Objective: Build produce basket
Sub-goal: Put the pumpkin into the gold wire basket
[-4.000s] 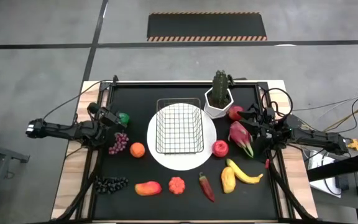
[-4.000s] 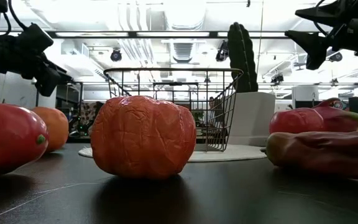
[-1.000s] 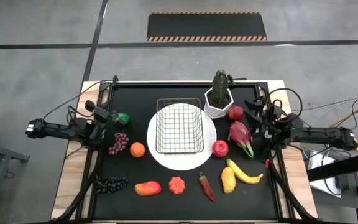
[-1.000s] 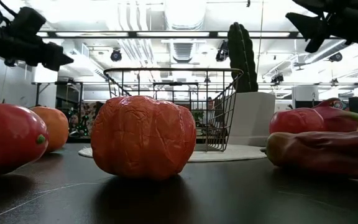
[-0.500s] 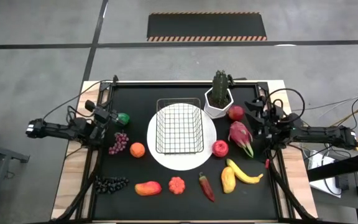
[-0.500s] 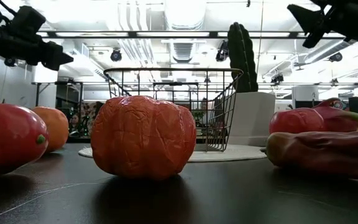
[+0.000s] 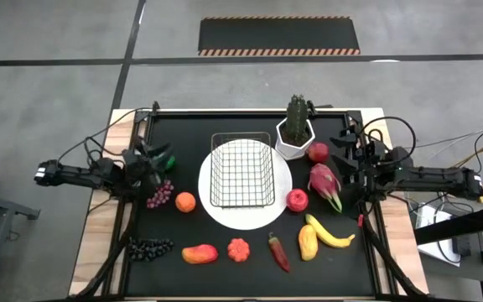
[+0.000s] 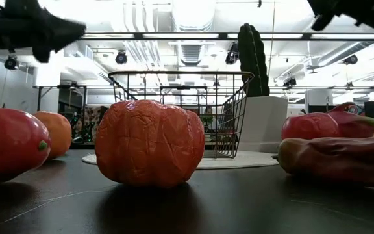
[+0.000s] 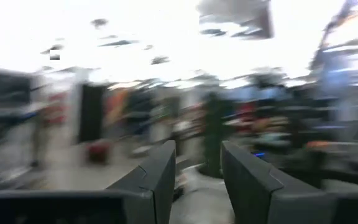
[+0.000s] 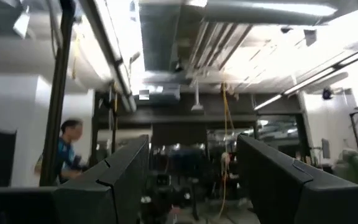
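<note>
The wire basket (image 7: 241, 172) stands empty on a round white plate (image 7: 285, 180) at the middle of the black mat. Produce lies around it: a green piece (image 7: 168, 158), purple grapes (image 7: 159, 193), an orange (image 7: 184, 202), dark grapes (image 7: 149, 247), a mango (image 7: 199, 253), a chili (image 7: 278, 252), a banana (image 7: 334, 236), two apples (image 7: 297, 200), a dragonfruit (image 7: 325, 186). My left gripper (image 7: 153, 158) hovers open beside the green piece, raised off the mat (image 9: 197, 155). My right gripper (image 7: 345, 151) hovers open near the far apple (image 7: 318, 152), pointing upward (image 10: 194, 146).
A green cactus in a white pot (image 7: 295, 127) stands just behind the basket's far right corner. An orange-red ribbed fruit (image 7: 238, 249) and a yellow piece (image 7: 307, 242) lie near the front. Cables run along both side rails of the mat.
My left gripper has rolled about its own axis and tipped up a little, staying beside the green piece. My right gripper has risen, its tip now leaving the top of the low view. No produce has moved.
</note>
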Controlling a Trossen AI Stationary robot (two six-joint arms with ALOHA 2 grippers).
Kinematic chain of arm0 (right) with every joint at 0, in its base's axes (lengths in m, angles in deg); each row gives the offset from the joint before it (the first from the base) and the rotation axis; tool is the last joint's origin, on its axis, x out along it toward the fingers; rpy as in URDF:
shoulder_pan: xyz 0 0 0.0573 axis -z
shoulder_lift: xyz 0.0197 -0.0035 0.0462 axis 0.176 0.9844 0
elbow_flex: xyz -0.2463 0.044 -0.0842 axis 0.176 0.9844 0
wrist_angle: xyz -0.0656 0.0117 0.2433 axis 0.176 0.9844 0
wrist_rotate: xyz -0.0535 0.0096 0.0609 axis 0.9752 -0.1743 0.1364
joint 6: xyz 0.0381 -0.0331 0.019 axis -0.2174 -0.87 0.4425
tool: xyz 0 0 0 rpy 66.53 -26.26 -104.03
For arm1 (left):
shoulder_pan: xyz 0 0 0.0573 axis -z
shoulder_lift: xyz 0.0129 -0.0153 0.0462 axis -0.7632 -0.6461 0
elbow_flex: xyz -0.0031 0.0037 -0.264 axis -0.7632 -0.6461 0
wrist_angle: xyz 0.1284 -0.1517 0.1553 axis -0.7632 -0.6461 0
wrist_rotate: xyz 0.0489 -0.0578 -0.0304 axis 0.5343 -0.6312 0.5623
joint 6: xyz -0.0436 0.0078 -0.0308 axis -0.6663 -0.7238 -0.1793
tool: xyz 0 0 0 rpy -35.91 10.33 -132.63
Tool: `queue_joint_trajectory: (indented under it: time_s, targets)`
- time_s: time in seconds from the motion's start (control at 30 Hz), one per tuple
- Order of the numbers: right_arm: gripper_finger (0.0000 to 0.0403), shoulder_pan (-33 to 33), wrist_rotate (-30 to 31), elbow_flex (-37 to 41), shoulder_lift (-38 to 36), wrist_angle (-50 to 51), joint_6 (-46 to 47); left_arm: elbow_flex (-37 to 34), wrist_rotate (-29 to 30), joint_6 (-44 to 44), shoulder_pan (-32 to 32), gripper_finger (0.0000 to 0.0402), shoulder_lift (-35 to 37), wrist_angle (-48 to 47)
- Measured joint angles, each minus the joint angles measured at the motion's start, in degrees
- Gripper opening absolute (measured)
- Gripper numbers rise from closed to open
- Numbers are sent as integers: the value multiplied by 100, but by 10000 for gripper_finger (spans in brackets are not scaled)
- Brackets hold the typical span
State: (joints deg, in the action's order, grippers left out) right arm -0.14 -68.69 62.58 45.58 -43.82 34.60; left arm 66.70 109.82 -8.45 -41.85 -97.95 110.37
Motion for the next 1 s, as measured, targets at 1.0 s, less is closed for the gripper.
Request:
queue_joint_trajectory:
  time_s: [1.0]
  targets:
    - [226, -1154, -511, -1652, 212, 3192, -233, 410, -2332, -1862, -2, 112, -1177, 1267]
